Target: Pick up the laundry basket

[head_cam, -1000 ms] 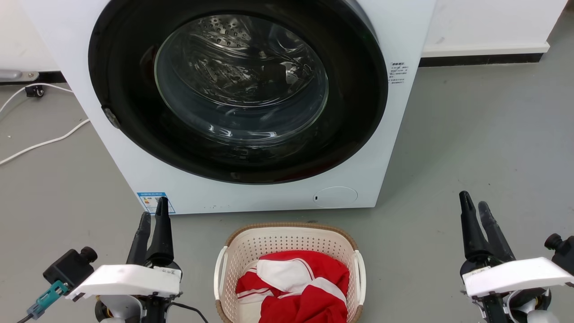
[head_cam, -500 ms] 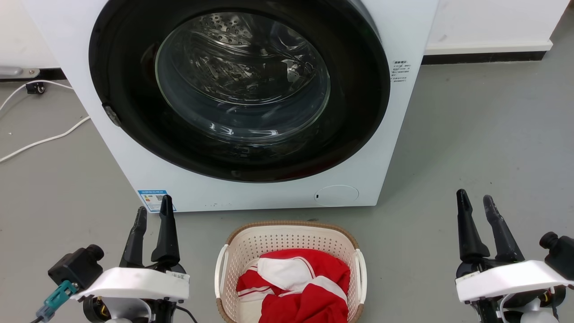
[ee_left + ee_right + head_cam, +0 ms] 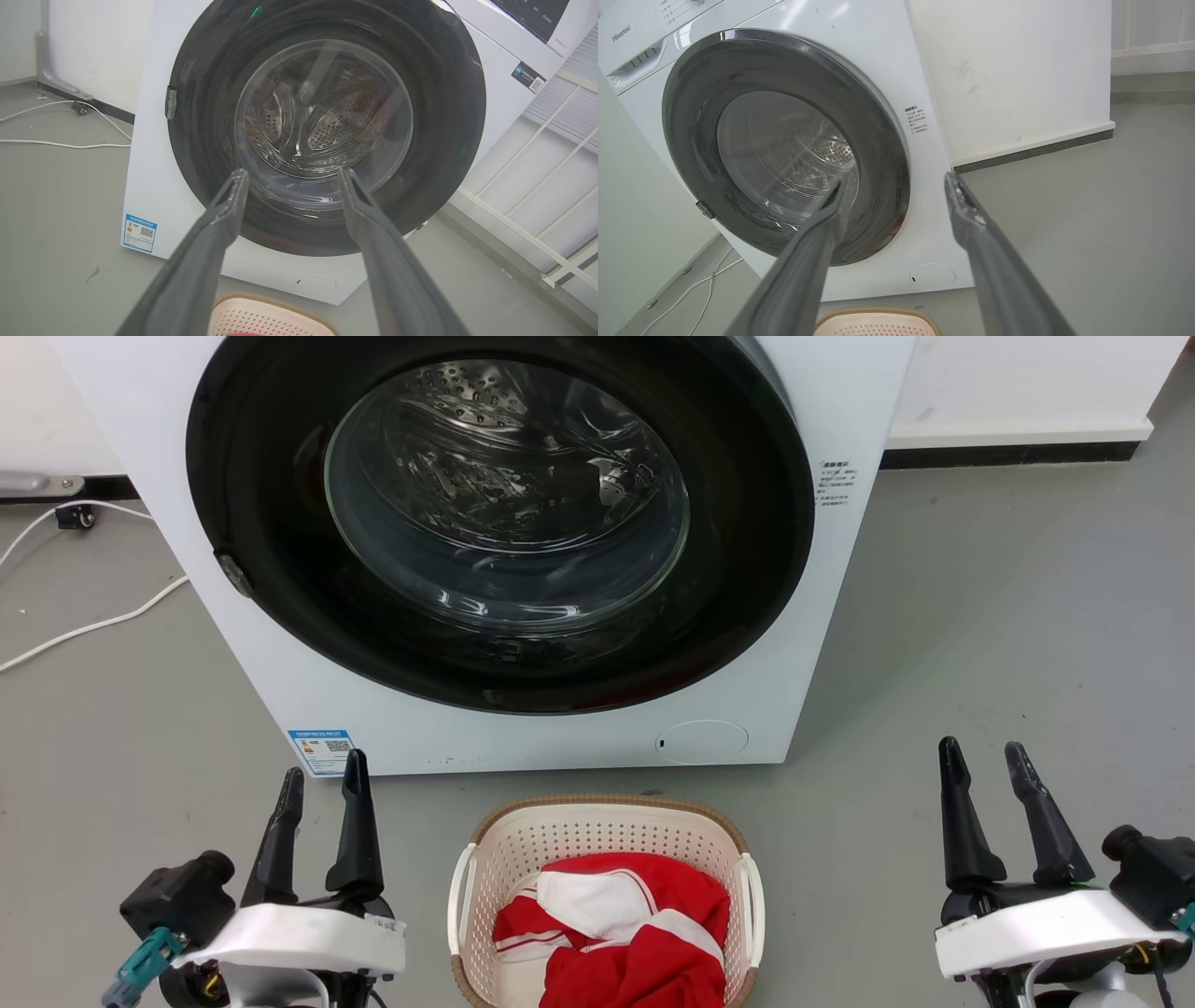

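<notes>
So the laundry basket point(image 3: 602, 831) is parked on the floor point(image 3: 980, 635) at 6 o'clock in the head view. Its far rim sits just short of the washing machine point(image 3: 504, 523), which is at 12 o'clock from it. A red-and-white garment point(image 3: 635, 933) is heaped inside, mostly toward the near wall. Nothing has been gripped yet.

The left hand point(image 3: 324, 767) is seen at the basket's 9 o'clock, near it but not touching. Its fingers are spread and nothing is held between them. The right hand point(image 3: 982, 747) is out at 3 o'clock, well apart from the basket, also spread and empty. Both are pointed at the machine rather than at the basket, which is caught at 6 o'clock in each wrist view.

Stuff that could probably go wrong from here:
- The white handles point(image 3: 456, 905) are thin and lie close against the walls, so a finger could easily be slid past one or jammed into the perforations.
- The right hand has farther to go, so if one side is reached first, the basket could get shoved sideways or tipped.
- With the machine so close at 12 o'clock, its front could be clipped by the long fingers on the way in.
- The garment is piled off-centre, so an uneven lift could tilt the load and spill it.
</notes>
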